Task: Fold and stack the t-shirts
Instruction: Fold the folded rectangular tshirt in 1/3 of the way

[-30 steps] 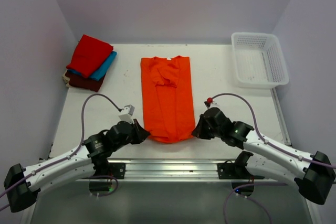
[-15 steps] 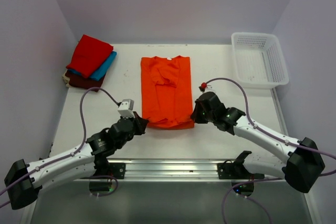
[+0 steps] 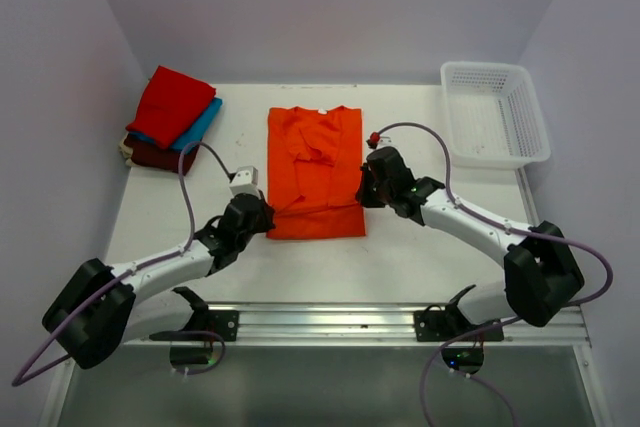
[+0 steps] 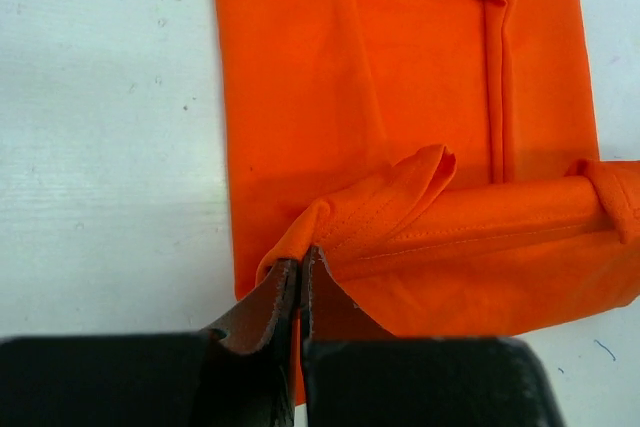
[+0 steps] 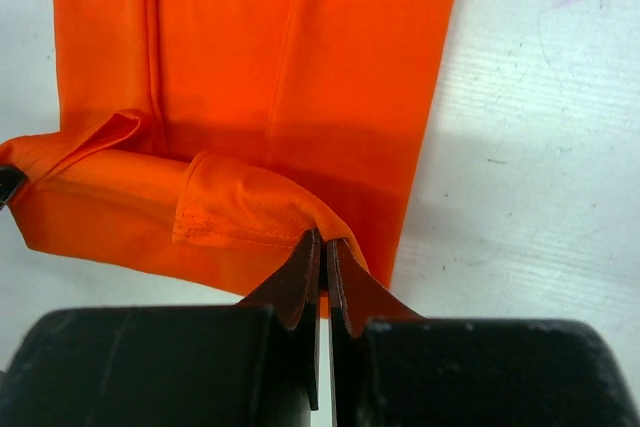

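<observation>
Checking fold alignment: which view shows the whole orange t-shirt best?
Top external: whole orange t-shirt in frame, collar to folded-over hem. Left wrist shows just its near end, a corner pinched by the left gripper; right wrist likewise, with the right gripper.

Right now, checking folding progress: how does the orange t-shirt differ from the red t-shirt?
The orange t-shirt lies alone, centred; the red t-shirt tops the left pile. Orange is a long strip, near hem pinched by left gripper and right gripper; red is compactly folded, untouched. Both are plain cloth.
</observation>
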